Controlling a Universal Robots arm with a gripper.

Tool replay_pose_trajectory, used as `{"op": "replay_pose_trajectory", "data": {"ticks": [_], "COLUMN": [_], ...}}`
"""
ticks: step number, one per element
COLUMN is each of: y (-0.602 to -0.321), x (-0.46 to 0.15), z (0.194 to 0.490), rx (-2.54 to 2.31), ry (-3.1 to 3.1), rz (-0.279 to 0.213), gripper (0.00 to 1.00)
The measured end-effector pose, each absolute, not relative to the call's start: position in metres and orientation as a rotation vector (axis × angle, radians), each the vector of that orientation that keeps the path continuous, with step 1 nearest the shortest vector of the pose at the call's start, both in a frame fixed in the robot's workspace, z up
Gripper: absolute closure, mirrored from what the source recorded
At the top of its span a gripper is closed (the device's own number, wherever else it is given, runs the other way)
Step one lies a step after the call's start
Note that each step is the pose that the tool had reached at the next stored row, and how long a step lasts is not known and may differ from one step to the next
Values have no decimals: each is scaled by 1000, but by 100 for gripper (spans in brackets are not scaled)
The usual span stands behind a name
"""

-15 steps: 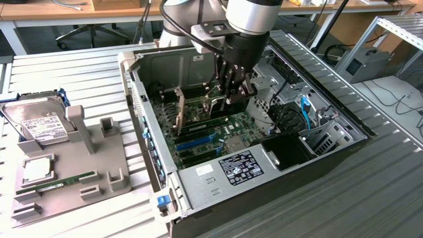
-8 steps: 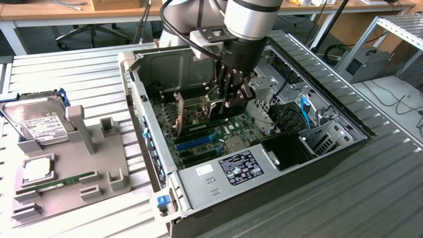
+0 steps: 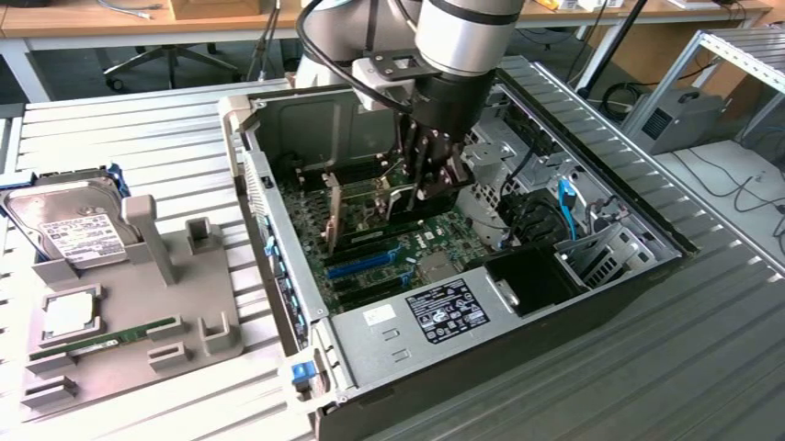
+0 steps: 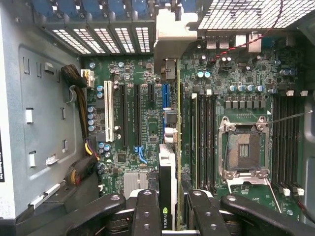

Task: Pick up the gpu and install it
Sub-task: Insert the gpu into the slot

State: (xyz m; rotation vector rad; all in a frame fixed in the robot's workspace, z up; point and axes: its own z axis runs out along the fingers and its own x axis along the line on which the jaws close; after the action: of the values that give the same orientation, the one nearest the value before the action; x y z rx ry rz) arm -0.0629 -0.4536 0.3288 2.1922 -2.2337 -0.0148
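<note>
The gpu [image 4: 167,169] shows edge-on in the wrist view, a thin card with its grey metal bracket [image 4: 170,32] at the end towards the case's rear slots. My gripper [image 4: 172,216] is shut on it, with a black finger [image 4: 147,211] on either side of the card's near end. The card hangs upright over the motherboard's expansion slots [image 4: 147,105], in line with the blue slot [image 4: 165,96]. In the exterior view my gripper [image 3: 429,188] reaches down into the open computer case [image 3: 613,276], and the brownish gpu [image 3: 382,197] stands on edge just above the board.
A grey holder [image 3: 147,303] on the exterior view's left carries a silver hard drive [image 3: 73,230] and a green RAM stick [image 3: 105,338]. Inside the case are the CPU socket [image 4: 244,150], a white slot [image 4: 107,110], bundled cables [image 4: 81,167] and a drive bay [image 3: 534,276].
</note>
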Motion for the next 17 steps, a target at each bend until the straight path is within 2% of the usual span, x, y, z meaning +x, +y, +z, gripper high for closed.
{"op": "replay_pose_trajectory", "data": {"ticks": [17], "y": [-454], "x": [-65], "z": [319], "rx": [2193], "ry": [-2234], "rz": [-13], "gripper": [73]}}
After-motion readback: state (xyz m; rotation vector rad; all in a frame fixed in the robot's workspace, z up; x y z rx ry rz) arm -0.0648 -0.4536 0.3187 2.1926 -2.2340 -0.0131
